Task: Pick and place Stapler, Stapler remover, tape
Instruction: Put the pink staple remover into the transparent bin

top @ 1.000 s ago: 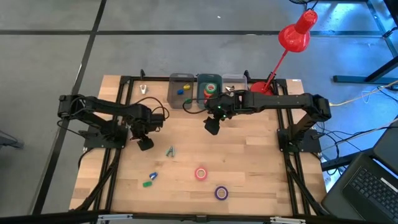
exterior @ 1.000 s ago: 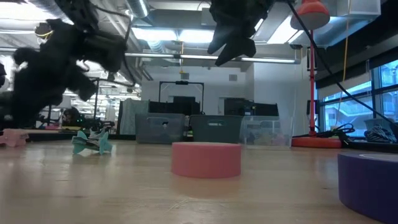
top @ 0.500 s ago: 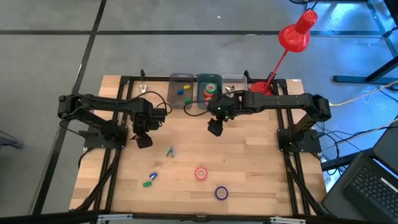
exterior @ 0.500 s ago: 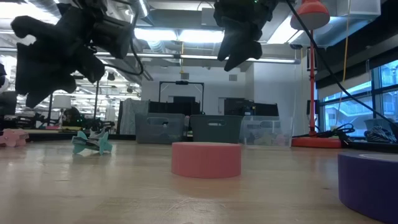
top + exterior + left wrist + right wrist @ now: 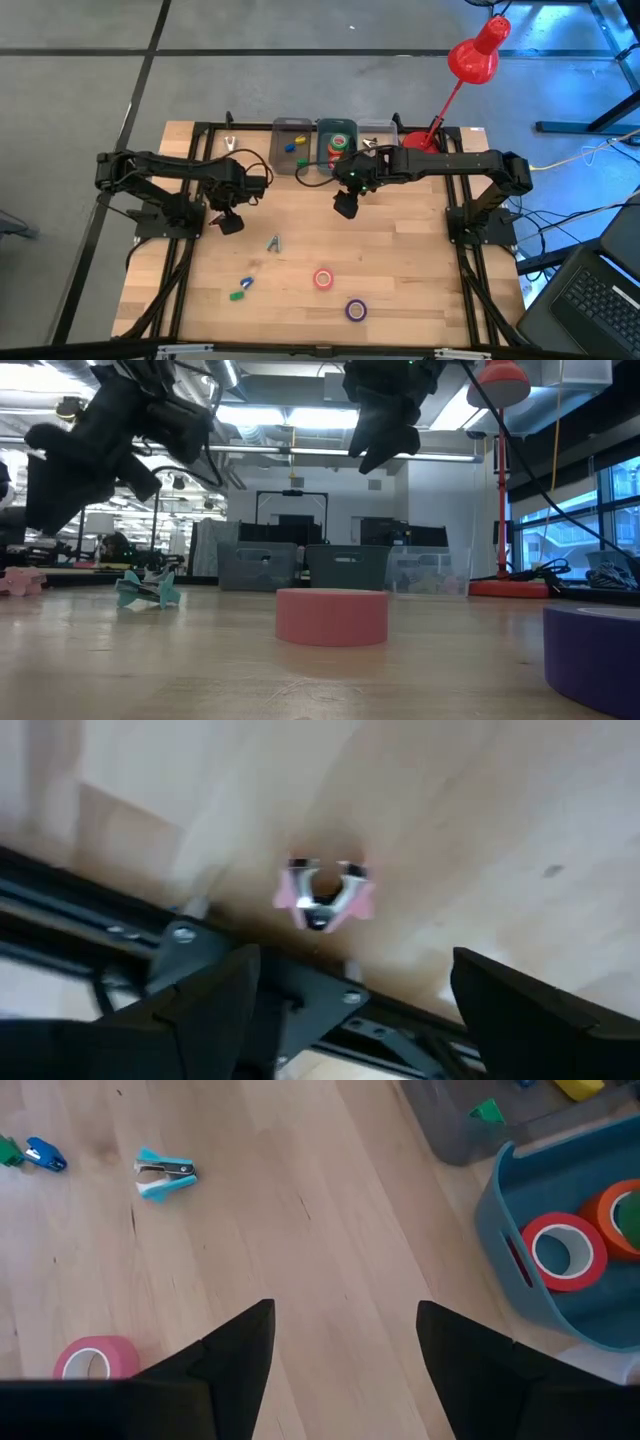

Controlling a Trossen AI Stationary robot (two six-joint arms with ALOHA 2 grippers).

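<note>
Partly done, by the look of it. Sorted so far, inside the teal bin (image 5: pixel 321 145): a red tape (image 5: pixel 563 1252), an orange tape (image 5: pixel 622 1202) and a green one beside them. In the grey bin (image 5: pixel 279 150), touching the teal bin's left side: a few small blocky pieces in blue, yellow and green, possibly the staplers. Nothing certain to report of the clear bin (image 5: pixel 377 127) on the teal bin's other side.

Left to do, out on the worktop (image 5: pixel 420 260):
- pink tape (image 5: pixel 323 279), well in front of the teal bin
- purple tape (image 5: pixel 356 310), farther from it, near the front edge
- teal staple remover (image 5: pixel 273 243), in front of the teal bin and leftward
- blue and green small pieces (image 5: pixel 240 288), farther out the same way
- pink staple remover (image 5: pixel 230 144), nearer the front than the teal bin, well to its left, by the frame

Left jaws hanging above the worktop, well left of the teal bin and nearer the front, apart and empty, the pink staple remover ahead in the wrist view. Right jaws raised just in front of the teal bin, likewise apart, holding nothing.

Judged roughly half finished: five or so loose things to be gathered.
</note>
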